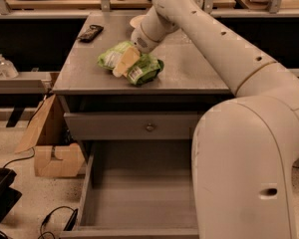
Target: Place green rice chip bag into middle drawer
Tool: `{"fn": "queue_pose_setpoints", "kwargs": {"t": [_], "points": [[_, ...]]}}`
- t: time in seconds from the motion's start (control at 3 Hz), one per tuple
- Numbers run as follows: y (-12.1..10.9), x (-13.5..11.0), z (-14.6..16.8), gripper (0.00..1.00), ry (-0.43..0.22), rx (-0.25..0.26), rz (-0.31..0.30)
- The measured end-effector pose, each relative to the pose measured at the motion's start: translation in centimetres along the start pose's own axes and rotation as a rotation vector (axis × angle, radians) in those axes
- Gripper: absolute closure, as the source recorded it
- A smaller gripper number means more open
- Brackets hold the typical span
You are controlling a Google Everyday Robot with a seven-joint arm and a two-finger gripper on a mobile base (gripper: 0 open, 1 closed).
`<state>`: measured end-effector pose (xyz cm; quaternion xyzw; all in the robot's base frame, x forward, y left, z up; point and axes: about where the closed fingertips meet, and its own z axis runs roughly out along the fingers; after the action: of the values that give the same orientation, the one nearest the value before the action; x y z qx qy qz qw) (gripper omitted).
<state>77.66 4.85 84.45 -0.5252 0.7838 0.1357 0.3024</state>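
Observation:
The green rice chip bag (pixel 144 67) lies crumpled on the grey cabinet top (pixel 189 73), left of centre. My gripper (pixel 123 62) reaches down from the upper right and rests on the bag's middle, covering part of it. The middle drawer (pixel 139 198) stands pulled out below, a wide shallow grey tray with nothing in it. My arm's large white body hides the drawer's right side.
The top drawer front with a small knob (pixel 149 127) is closed. A black handset (pixel 89 32) lies at the cabinet top's back left. A cream bowl (pixel 136 21) sits at the back, partly behind my arm. A cardboard box (pixel 52 153) and cables are on the floor at the left.

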Motion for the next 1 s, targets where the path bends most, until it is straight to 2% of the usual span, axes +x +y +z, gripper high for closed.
{"fn": "queue_pose_setpoints", "kwargs": {"t": [0.33,0.67,1.0], "points": [[0.2,0.46,1.04,0.18,0.044,0.009,0.009],[0.48,0.79,1.61,0.41,0.069,0.007,0.007],[0.46,0.7,1.49,0.65,0.069,0.007,0.007]]}}
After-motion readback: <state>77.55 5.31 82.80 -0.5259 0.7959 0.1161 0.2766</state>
